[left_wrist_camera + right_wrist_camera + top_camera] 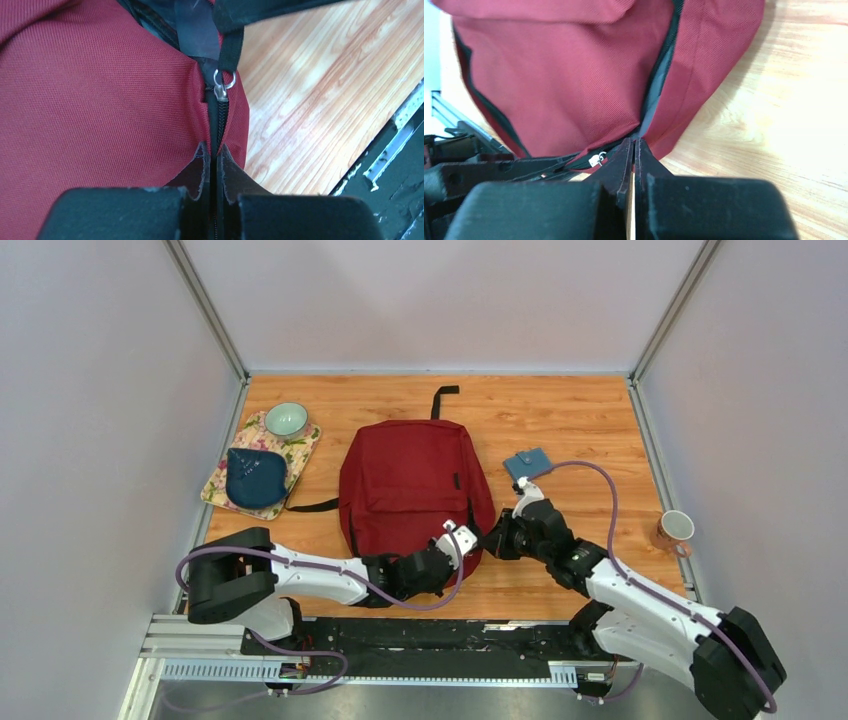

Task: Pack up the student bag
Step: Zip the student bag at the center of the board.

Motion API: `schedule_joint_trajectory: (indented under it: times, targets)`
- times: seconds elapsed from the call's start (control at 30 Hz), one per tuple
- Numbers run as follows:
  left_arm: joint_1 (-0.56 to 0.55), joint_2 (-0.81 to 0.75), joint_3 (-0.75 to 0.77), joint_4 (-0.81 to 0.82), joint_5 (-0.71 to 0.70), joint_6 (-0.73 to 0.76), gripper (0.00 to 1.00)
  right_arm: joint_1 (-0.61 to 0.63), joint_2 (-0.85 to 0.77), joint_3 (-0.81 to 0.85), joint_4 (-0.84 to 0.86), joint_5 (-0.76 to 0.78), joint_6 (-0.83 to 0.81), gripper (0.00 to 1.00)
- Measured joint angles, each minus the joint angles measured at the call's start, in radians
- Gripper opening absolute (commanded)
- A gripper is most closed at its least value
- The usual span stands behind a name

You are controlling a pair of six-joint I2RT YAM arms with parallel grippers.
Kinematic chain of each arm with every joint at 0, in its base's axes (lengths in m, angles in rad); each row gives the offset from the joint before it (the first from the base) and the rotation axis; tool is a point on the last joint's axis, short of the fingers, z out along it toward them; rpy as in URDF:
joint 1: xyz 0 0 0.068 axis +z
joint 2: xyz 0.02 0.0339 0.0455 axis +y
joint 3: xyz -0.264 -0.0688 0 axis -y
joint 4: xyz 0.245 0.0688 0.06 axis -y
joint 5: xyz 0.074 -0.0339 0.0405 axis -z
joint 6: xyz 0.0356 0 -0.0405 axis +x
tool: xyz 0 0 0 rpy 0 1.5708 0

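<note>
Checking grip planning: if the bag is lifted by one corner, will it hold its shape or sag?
Likely floppy: the bag is soft woven fabric that creases and puckers where the right fingers pinch it. It lies flat, so it probably holds little and is light. The weave looks grippy, not slippery.

The student bag (pixel 410 480) was matt, dark red woven cloth, its fine weave plain in the close views. Its zipper tape (pixel 214 120) was black fabric, and the zipper slider (pixel 222 89) was bright bare metal with a small ring. The bench (pixel 570 410) was smooth wood-grain board with a soft sheen. The left pincer (pixel 212 150) and right pincer (pixel 634 145) looked like matt black plastic, rough and scuffed at the edges. The mug (pixel 675 529) and bowl (pixel 286 420) looked glossy and glazed, and the mat (pixel 300 448) under the bowl was printed cloth.
</note>
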Motion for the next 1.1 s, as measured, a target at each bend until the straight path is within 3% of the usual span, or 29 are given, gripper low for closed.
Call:
schedule_joint_trajectory:
  times: [0.17, 0.5, 0.67, 0.93, 1.1]
  targets:
    - [-0.027, -0.008, -0.071, 0.058, 0.008, -0.045, 0.0, -0.018, 0.129, 0.036, 0.014, 0.006, 0.013, 0.0]
    - [-0.072, -0.036, -0.124, 0.108, -0.039, -0.115, 0.0, -0.048, 0.187, 0.08, 0.018, -0.034, 0.021, 0.0]
    - [-0.081, -0.098, -0.171, 0.114, -0.051, -0.138, 0.0, -0.048, 0.146, 0.079, 0.002, -0.05, 0.036, 0.0]
    - [-0.087, -0.188, -0.185, 0.107, -0.056, -0.145, 0.0, -0.058, -0.048, 0.092, -0.027, -0.121, 0.03, 0.0]
    - [-0.091, -0.209, -0.187, 0.089, -0.05, -0.14, 0.0, -0.082, -0.002, 0.118, -0.035, -0.098, 0.001, 0.0]
